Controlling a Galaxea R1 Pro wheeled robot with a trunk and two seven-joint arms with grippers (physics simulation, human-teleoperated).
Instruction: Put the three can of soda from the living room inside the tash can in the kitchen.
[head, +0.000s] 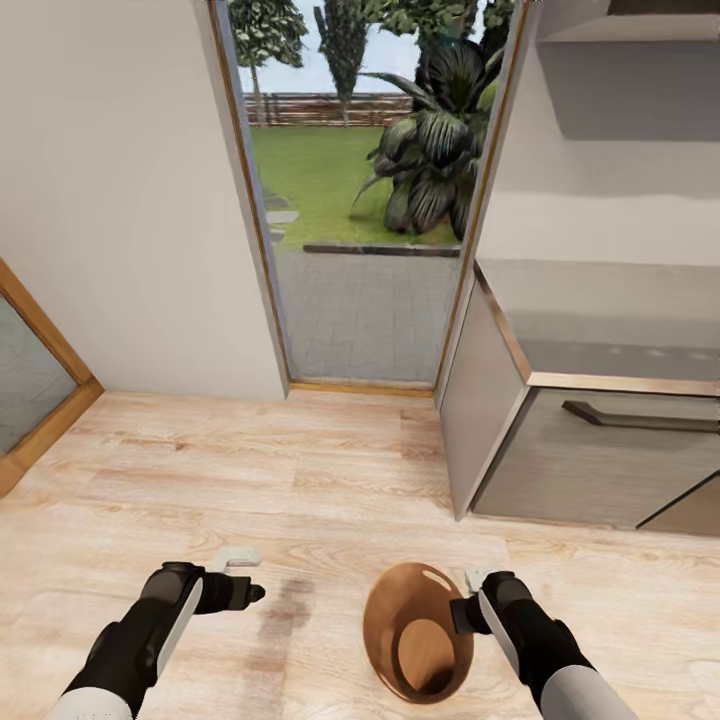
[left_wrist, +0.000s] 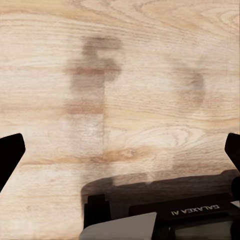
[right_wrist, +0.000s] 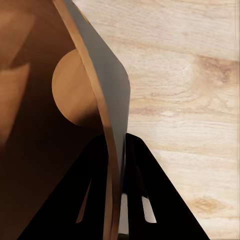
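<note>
The copper-brown tash can (head: 418, 632) is held off the wooden floor (head: 300, 470), its rim pinched in the closed right pincer (head: 467, 600). The left pincer (head: 250, 570) is spread wide, empty. The bin is best kept level while carried.

Copper-brown tash can (head: 418, 645), tilted above the wood floor, rim pinched in right tool (right_wrist: 116, 150).

bright, even daylight; soft arm shadows on the floor (head: 300, 470), slightly blurry renders.
</note>
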